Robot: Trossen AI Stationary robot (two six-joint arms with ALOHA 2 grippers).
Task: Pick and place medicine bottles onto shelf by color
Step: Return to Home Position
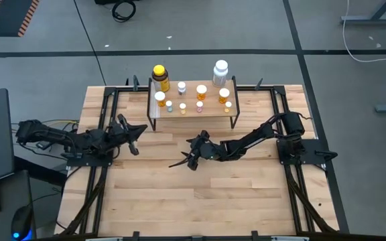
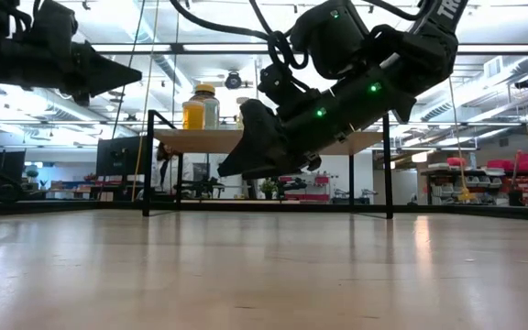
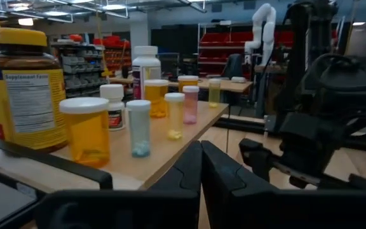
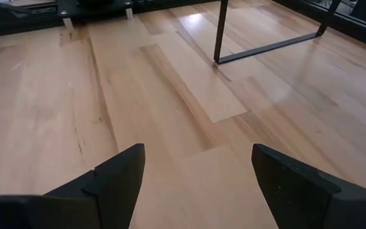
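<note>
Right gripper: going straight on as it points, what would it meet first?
Probably the light wooden tabletop: the open right gripper tilts down toward it. The shelf's black metal leg stands aside.

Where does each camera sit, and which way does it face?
High: above the light wooden table, looking straight down; left arm and right arm show.
Low: at tabletop height, facing the plank-topped, black-legged shelf; right arm hangs in front.
Left wrist: on left arm, facing the shelf's medicine bottles; left gripper shows fingers shut.
Right wrist: on right arm, facing bare table; right gripper shows fingers open.
High, low and left wrist share the big yellow-capped bottle.
</note>
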